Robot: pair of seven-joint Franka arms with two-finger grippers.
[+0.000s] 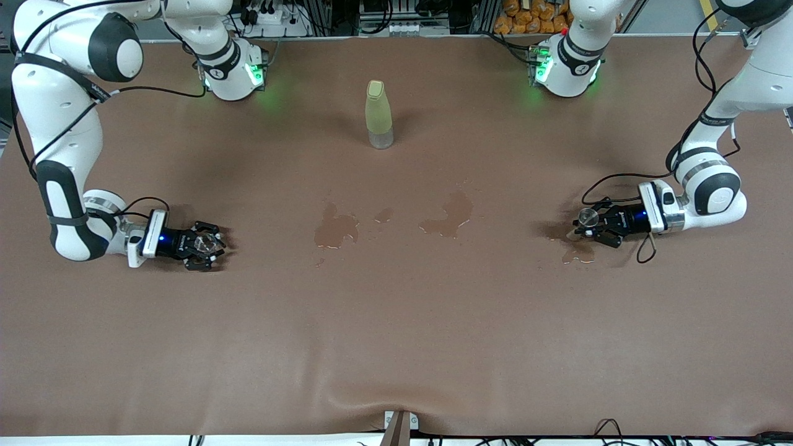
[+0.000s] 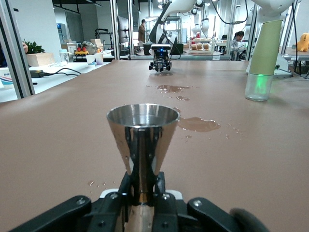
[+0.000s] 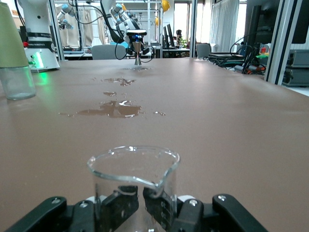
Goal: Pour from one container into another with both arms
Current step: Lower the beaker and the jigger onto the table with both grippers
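Observation:
My left gripper [image 1: 588, 224] is low at the left arm's end of the table, shut on the stem of a shiny metal cone-shaped cup [image 2: 142, 130]. The cup [image 1: 587, 217] is upright with its mouth up, and my left gripper [image 2: 143, 193] clamps its narrow waist. At the right arm's end of the table my right gripper [image 1: 203, 244] is shut on a clear glass beaker [image 1: 205, 243]. The beaker [image 3: 133, 176] stands upright with its spout rim up, and my right gripper [image 3: 150, 203] has both fingers pressed on its wall. I see no liquid in either container.
A yellow-green bottle [image 1: 379, 114] with a clear base stands mid-table, nearer the robots' bases. Wet puddles [image 1: 334, 229] lie on the brown cloth in the middle; another puddle [image 1: 449, 214] lies beside them and a small wet patch [image 1: 576, 251] is under the left gripper.

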